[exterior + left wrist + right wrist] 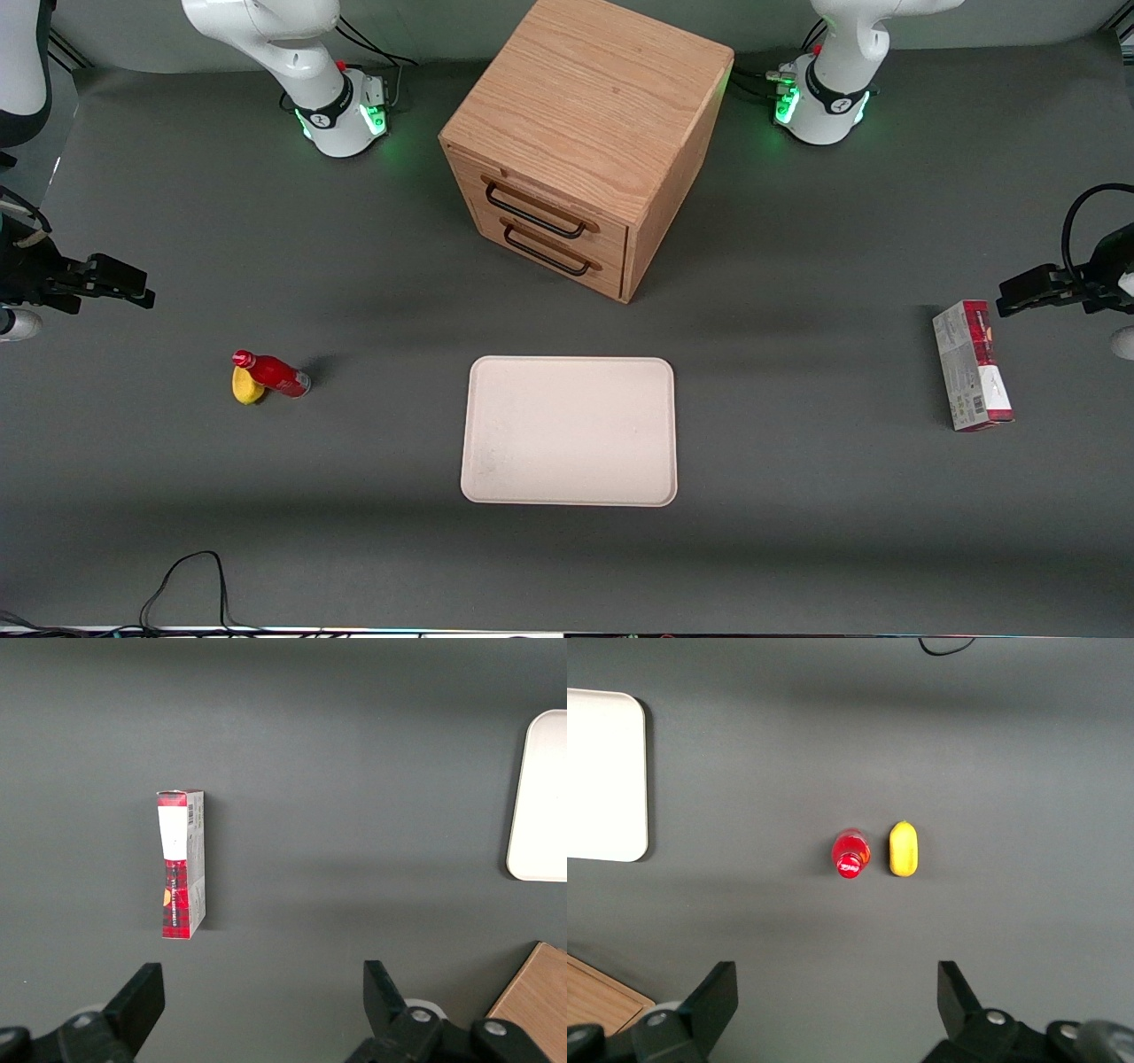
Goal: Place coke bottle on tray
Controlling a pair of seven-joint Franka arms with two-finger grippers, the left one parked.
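The coke bottle (273,375) is a small red bottle with a red cap, standing upright on the grey table toward the working arm's end. In the right wrist view I see the coke bottle (850,853) from above, cap up. The cream-white tray (569,431) lies flat at the table's middle, in front of the cabinet, with nothing on it; two of its corners show in the right wrist view (602,771). My right gripper (133,285) hovers high, farther from the front camera than the bottle. In its wrist view the gripper (837,979) is open and holds nothing.
A yellow lemon-like lump (248,387) lies right beside the bottle and also shows in the right wrist view (904,849). A wooden two-drawer cabinet (576,142) stands at the back middle. A red-and-white carton (972,365) lies toward the parked arm's end. A black cable (186,576) loops at the front edge.
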